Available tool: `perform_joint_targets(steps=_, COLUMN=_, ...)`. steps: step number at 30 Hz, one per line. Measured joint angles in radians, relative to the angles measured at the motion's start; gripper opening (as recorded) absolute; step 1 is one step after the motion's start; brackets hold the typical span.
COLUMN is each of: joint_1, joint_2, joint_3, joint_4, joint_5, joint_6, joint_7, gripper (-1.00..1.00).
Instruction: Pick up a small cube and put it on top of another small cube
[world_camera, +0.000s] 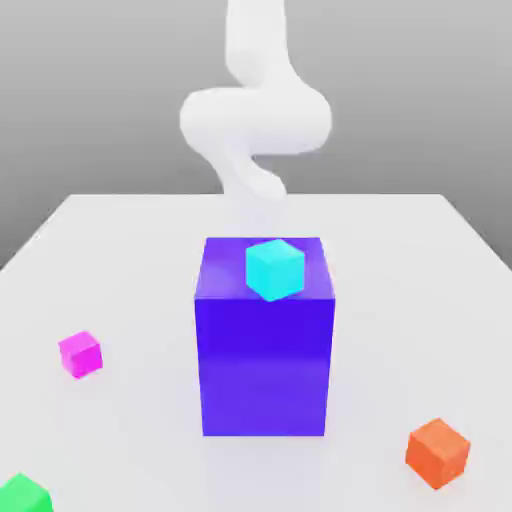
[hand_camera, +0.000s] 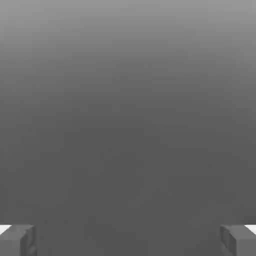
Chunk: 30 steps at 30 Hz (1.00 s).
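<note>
The gripper (hand_camera: 128, 240) is hanging with its jaws wide apart and nothing between them, its two fingertips (hand_camera: 17, 241) peeking in at the lower corners of the hand view over blank grey, so the task is sitting at its very first step, the reach not yet begun. In the exterior view the white arm (world_camera: 255, 120) is curling at the top centre behind the big blue block (world_camera: 265, 350), which is carrying a cyan cube (world_camera: 275, 268). The small pink cube (world_camera: 80, 354) is lying on the table (world_camera: 400, 250) at the left edge, well apart from the block, so the next move is probably calling for the hand to swing down over it.
</note>
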Motion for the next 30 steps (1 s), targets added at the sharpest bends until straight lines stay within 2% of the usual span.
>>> perform_joint_targets(steps=18, joint_1=-0.459, joint_2=0.433, joint_3=0.001, joint_4=-0.283, joint_5=-0.008, joint_6=0.297, joint_7=0.796, gripper=0.0)
perform_joint_targets(steps=30, joint_1=-0.693, joint_2=0.718, joint_3=-0.086, joint_4=-0.47, joint_5=-0.011, joint_6=0.493, joint_7=1.32, gripper=0.0)
